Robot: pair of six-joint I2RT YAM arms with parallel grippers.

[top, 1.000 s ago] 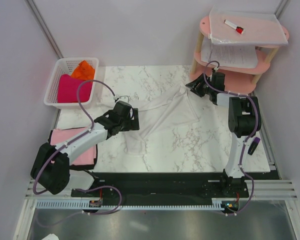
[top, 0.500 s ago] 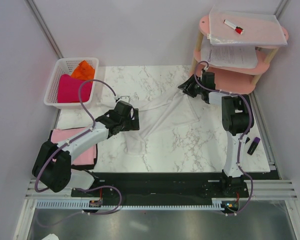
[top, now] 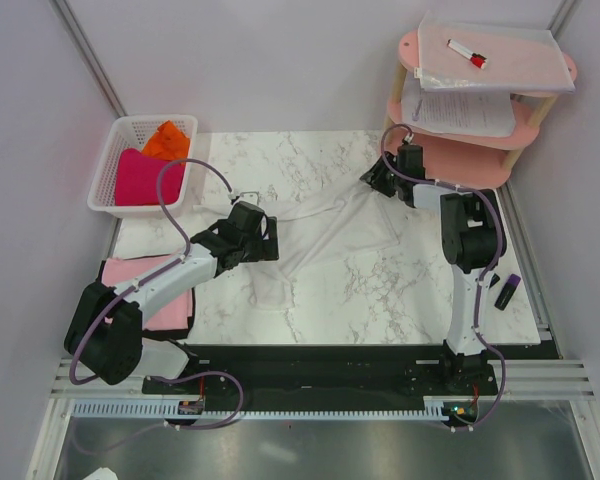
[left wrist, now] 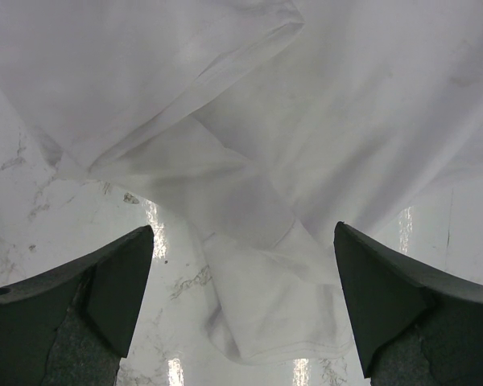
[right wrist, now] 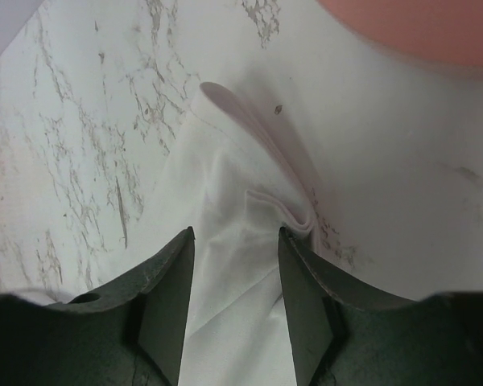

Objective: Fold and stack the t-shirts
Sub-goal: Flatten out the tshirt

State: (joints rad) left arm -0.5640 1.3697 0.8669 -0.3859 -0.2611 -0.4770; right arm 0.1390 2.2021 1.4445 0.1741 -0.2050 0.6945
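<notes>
The white t-shirt [top: 330,232] lies crumpled and spread across the middle of the marble table. My left gripper [top: 270,241] hovers over its left side, jaws wide open; in the left wrist view [left wrist: 243,289] a sleeve [left wrist: 278,310] lies below and between the fingers. My right gripper [top: 373,180] is at the shirt's far right corner, jaws open astride a raised fold of cloth [right wrist: 249,201] in the right wrist view [right wrist: 235,269]. A folded pale pink t-shirt [top: 150,290] lies at the left under my left arm. Magenta [top: 142,176] and orange [top: 167,139] t-shirts sit in the basket.
The white lattice basket [top: 108,170] stands at the back left. A pink tiered shelf [top: 480,160] with paper sheets and a red marker [top: 468,54] stands at the back right, close to my right gripper. A purple marker [top: 507,290] lies by the right edge.
My right gripper has moved a little left and nearer onto the shirt's far right corner, and its arm has shifted a little left too. The left arm has barely moved.
</notes>
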